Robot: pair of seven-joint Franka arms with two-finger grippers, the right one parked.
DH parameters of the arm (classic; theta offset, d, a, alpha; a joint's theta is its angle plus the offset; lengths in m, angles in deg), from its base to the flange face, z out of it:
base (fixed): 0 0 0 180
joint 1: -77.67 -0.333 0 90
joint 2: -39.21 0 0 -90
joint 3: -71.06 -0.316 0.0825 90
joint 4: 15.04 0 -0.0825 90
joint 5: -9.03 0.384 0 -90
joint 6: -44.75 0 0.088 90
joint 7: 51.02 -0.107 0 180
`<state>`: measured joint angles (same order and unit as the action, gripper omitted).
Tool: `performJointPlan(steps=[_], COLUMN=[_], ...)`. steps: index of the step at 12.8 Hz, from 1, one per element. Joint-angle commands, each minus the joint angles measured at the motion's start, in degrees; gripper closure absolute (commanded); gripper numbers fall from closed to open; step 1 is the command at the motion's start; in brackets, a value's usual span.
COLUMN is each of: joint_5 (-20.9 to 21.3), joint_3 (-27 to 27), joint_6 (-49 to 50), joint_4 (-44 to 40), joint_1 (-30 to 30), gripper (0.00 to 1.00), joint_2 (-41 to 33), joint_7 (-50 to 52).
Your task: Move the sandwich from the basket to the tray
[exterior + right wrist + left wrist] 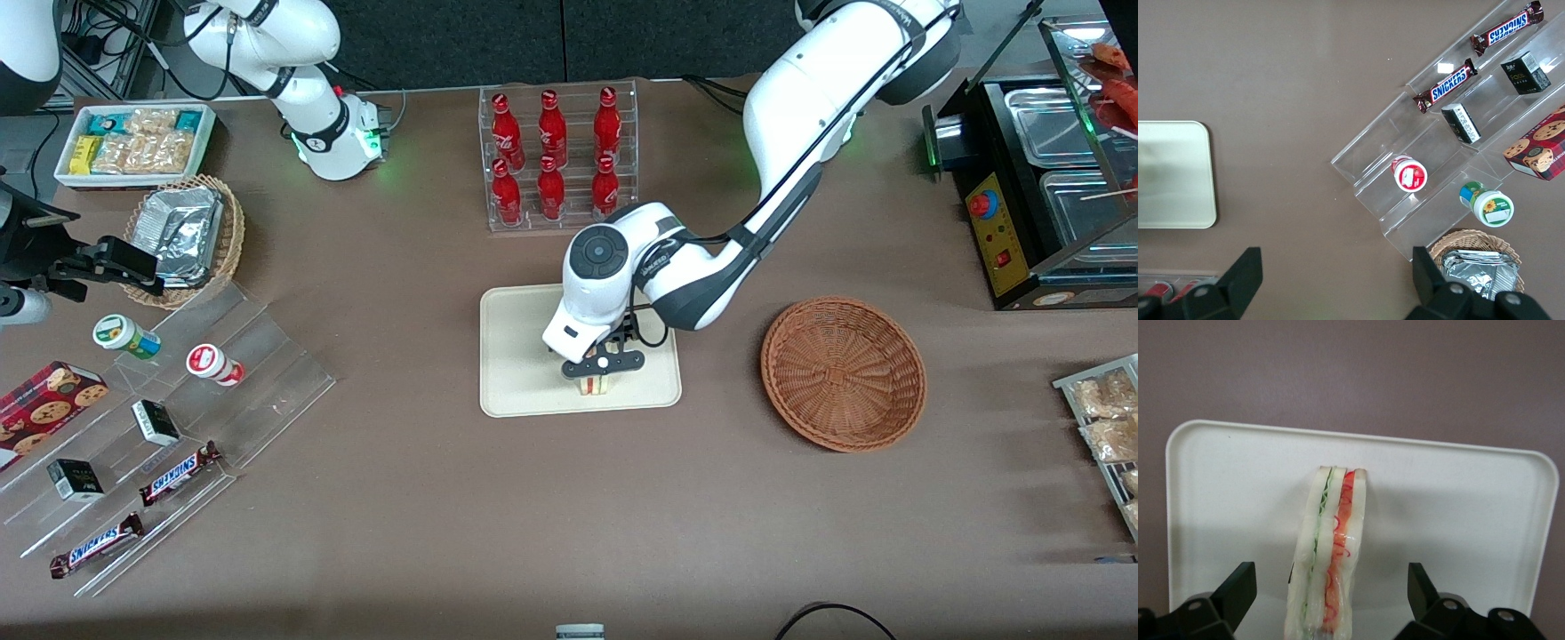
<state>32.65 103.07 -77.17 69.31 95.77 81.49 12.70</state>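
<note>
With sandwich (1328, 553) standing on edge on tray (1458, 507), placing step looks near done. Gripper (603, 363) directly above it, fingers (1238, 590) spread wide, clear of bread either side. Basket (843, 372) empty, toward working arm's end. Next call: straight lift away, no brushing wedge.

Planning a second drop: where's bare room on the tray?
Tray: bare on its parked-arm half. Occupied where the sandwich stands under the open pincer. The basket sits empty.
</note>
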Motion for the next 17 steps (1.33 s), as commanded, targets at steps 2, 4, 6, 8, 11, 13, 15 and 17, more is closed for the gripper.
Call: performJointPlan(steps=[2, 4, 6, 8, 11, 13, 15, 17], joint_5=[-1.4, -3.7, -7.2, -10.7, -13.7, -14.4, -14.3, -15.0], joint_3=[-0.2, 0.0, 0.0, 0.0, 0.0, 0.0, -0.5, -0.7], joint_6=[2.7, 3.1, 5.6, 9.0, 15.4, 19.3, 22.3, 24.9], joint_4=[0.4, 0.9, 0.9, 0.9, 0.7, 0.6, 0.7, 1.6], joint_1=[-4.0, -8.2, -12.6, -17.5, -24.8, -28.3, -29.2, -31.1], gripper=[0.0, 0.0, 0.0, 0.0, 0.0, 0.0, 0.0, 0.0], joint_2=[-4.5, -6.7, -8.5, -10.8, -14.2, -16.5, -18.4, -22.6], joint_7=[-0.1, -2.1, -6.7, -12.8, -22.4, -27.4, -28.9, -33.5])
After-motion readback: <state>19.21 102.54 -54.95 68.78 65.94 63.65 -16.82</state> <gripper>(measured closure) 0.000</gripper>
